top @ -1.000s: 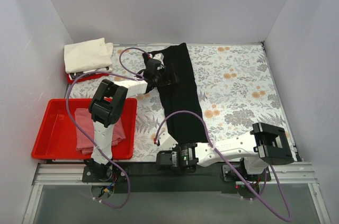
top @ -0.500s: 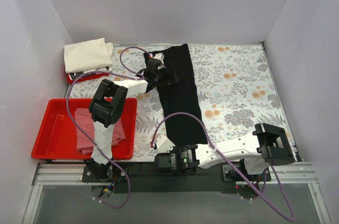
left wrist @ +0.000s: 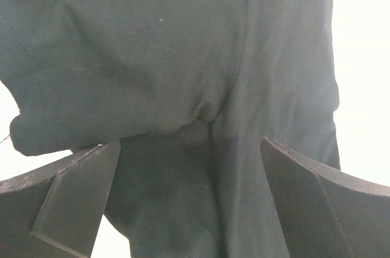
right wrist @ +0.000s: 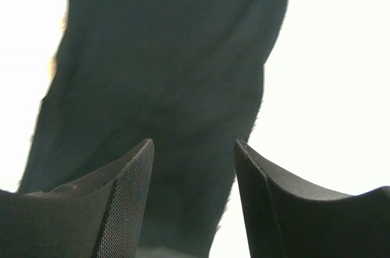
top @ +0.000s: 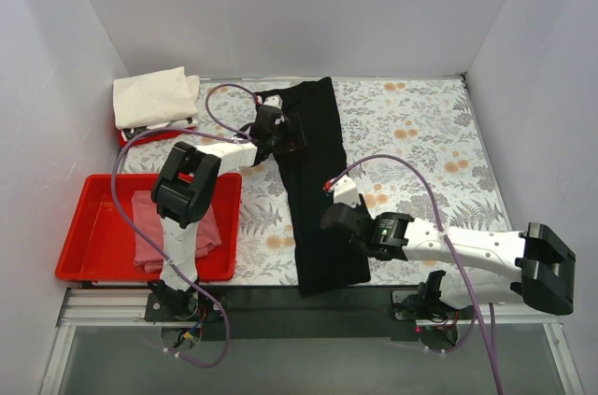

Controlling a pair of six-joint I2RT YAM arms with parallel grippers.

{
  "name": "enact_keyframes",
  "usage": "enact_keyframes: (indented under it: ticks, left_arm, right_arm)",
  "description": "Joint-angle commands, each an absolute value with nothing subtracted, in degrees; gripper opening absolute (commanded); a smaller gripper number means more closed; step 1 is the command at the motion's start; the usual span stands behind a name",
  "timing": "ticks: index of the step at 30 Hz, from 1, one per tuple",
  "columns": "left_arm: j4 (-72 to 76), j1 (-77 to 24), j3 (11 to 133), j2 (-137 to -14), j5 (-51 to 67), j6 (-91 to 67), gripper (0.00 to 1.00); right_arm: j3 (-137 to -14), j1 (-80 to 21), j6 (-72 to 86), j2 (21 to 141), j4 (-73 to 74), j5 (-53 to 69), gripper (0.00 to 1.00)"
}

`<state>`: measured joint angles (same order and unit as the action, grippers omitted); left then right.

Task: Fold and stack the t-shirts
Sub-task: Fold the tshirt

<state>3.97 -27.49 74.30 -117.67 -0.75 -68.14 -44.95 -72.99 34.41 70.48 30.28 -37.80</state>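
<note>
The black t-shirt [top: 320,180] lies on the flowered table as a long narrow strip running from the back to the front edge. My left gripper [top: 290,134] stands wide open over its far left part; in the left wrist view the black cloth [left wrist: 183,75] bunches between the left gripper [left wrist: 190,145] fingers. My right gripper [top: 334,223] hovers open over the near half of the strip. In the right wrist view the right gripper [right wrist: 194,143] holds nothing and flat black cloth [right wrist: 164,57] lies below. The pink t-shirt [top: 176,227] lies in a red tray. The cream-white t-shirt [top: 154,97] is folded at the back left.
The large red tray [top: 86,236] sits at the front left beside the left arm's base. A smaller red tray [top: 129,138] peeks out under the cream shirt. White walls close in the table on three sides. Flowered tabletop [top: 420,134] shows to the right of the black shirt.
My right gripper has opened and swung from the front edge up and to the right, over the strip's near half. The strip's near end now lies flat at the front edge. The left arm has hardly moved.
</note>
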Motion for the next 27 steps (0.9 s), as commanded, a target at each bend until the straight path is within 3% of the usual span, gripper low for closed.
enact_keyframes:
  ticks: [1,10,27]
  left_arm:
    - [2.02,-27.16,75.23,-115.74,-3.52,-66.89,0.93]
    - [1.41,-27.16,77.69,-120.32,-3.69,-66.71,0.93]
    - [0.70,-27.16,84.81,-129.02,1.91,-63.90,0.93]
  right_arm:
    - [-42.02,-66.47,26.20,66.10,17.85,-36.57,0.50]
    - [-37.09,-55.21,17.41,66.53,4.49,-24.88,0.50]
    - [-34.63,-49.40,14.85,83.22,-8.43,-14.16,0.49]
